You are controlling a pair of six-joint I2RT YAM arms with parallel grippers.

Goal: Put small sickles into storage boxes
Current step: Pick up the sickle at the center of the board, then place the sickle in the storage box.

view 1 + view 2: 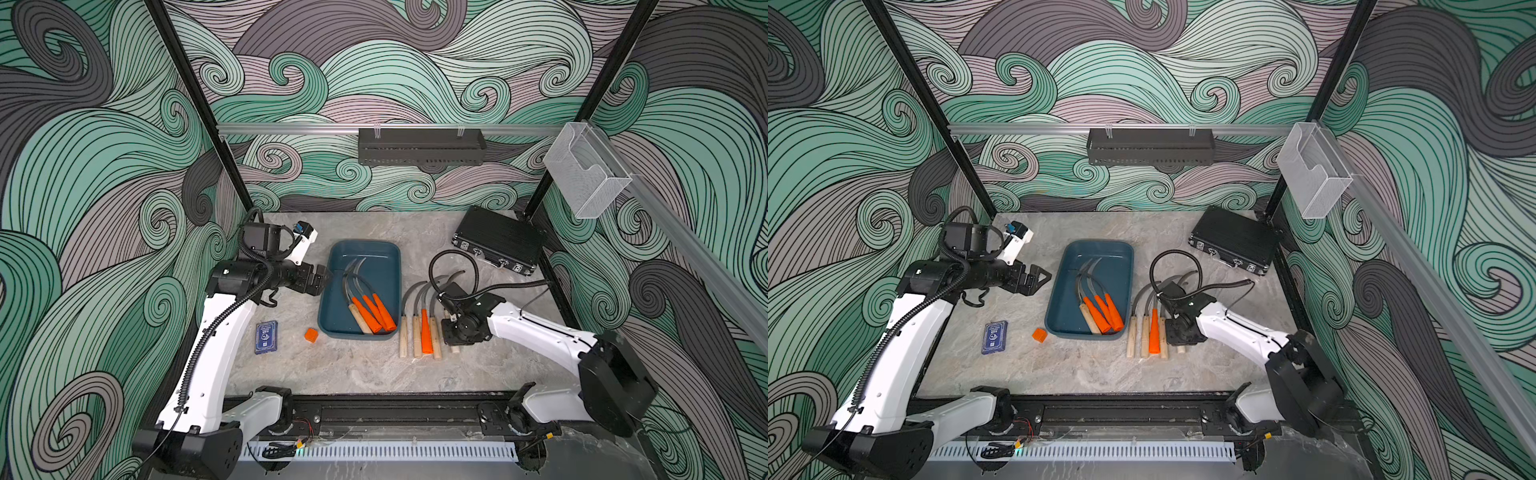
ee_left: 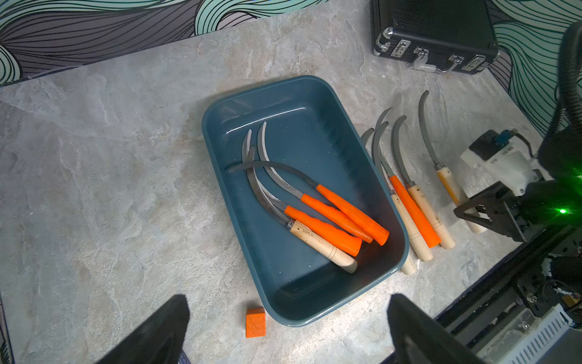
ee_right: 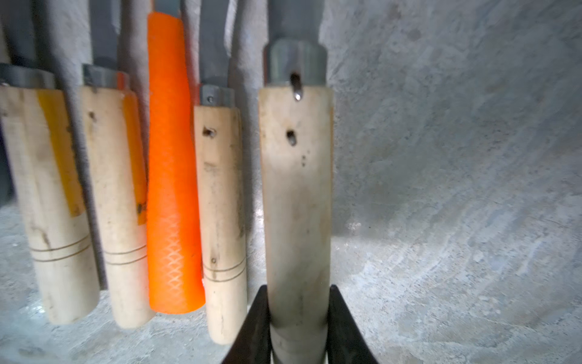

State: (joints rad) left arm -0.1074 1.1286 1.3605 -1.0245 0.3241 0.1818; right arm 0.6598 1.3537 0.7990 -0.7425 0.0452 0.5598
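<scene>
The storage box, a shallow teal tray (image 1: 382, 266) (image 1: 1096, 249) (image 2: 315, 132), sits mid-table with several small sickles (image 1: 370, 309) (image 2: 333, 217) lying in it. To its right, more sickles (image 1: 424, 328) (image 2: 412, 211) lie in a row on the table, handles toward me. My right gripper (image 1: 453, 332) (image 3: 299, 290) is shut on the pale wooden handle of the rightmost sickle (image 3: 296, 189), down at table level. The left gripper (image 1: 324, 280) (image 2: 287, 299) hangs open and empty just left of the tray.
A small orange cube (image 1: 311, 335) (image 2: 255, 322) and a blue card box (image 1: 266, 336) lie left of the tray. A black latch case (image 1: 498, 241) stands at the back right. A clear bin (image 1: 586, 170) and a black rack (image 1: 419, 147) hang on the walls.
</scene>
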